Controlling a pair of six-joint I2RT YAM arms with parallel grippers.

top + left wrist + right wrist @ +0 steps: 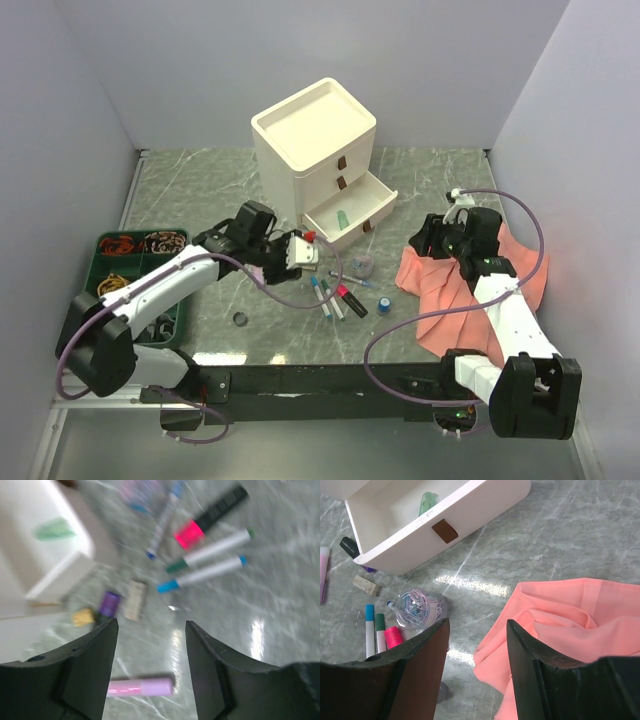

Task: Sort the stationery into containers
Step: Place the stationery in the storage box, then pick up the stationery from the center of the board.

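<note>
The left gripper (151,667) is hovering with jaws apart, empty, the lilac highlighter (141,686) lying beneath its gap. The open drawer (60,575) is sitting near, 2 white pens (210,552) lying beyond. The right gripper (477,670) is gaping above the pink cloth's (570,625) edge.

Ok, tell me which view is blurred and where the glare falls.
Left wrist: motion-blurred throughout, the white pens smeared, with bright streaks of glare on the table. Right wrist: sharp, with two glare patches on the table, one in front of the open drawer and one nearer the gripper's fingers. Top external: sharp and with bright glare on the table near its front edge.
</note>
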